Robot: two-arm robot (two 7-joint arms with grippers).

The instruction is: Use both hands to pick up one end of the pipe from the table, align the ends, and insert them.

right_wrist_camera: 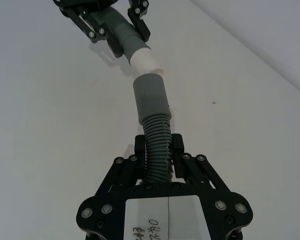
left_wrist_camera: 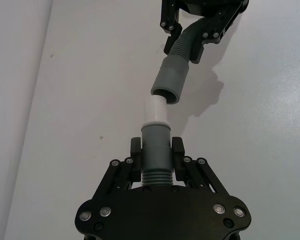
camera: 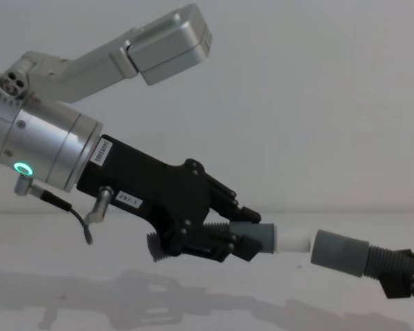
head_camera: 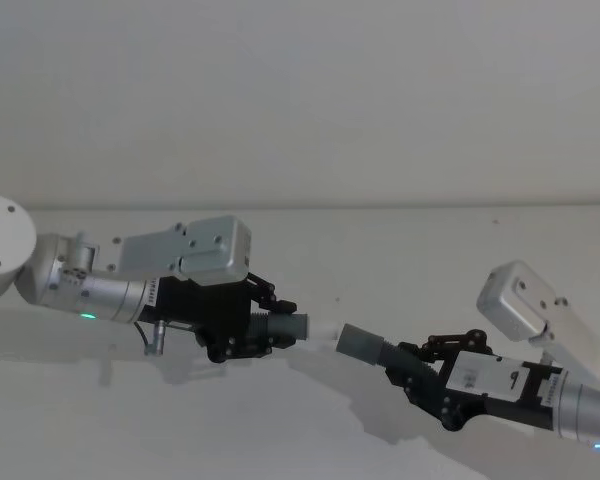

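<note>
Left wrist view: bottom of frame, my left gripper [left_wrist_camera: 156, 150] clamps the white-tipped cuff [left_wrist_camera: 155, 131]; above, the plain grey cuff [left_wrist_camera: 170, 80] sits in my right gripper [left_wrist_camera: 190, 37], clamped on the pipe [left_wrist_camera: 190, 37]. Ends nearly aligned, tip just short; insertion remains

The grey corrugated pipe [right_wrist_camera: 156, 150] is held above the white surface [head_camera: 380, 240]. Its white-tipped cuff [left_wrist_camera: 155, 129] points at the plain grey cuff [left_wrist_camera: 170, 80], nearly aligned, tip just at its mouth.
</note>
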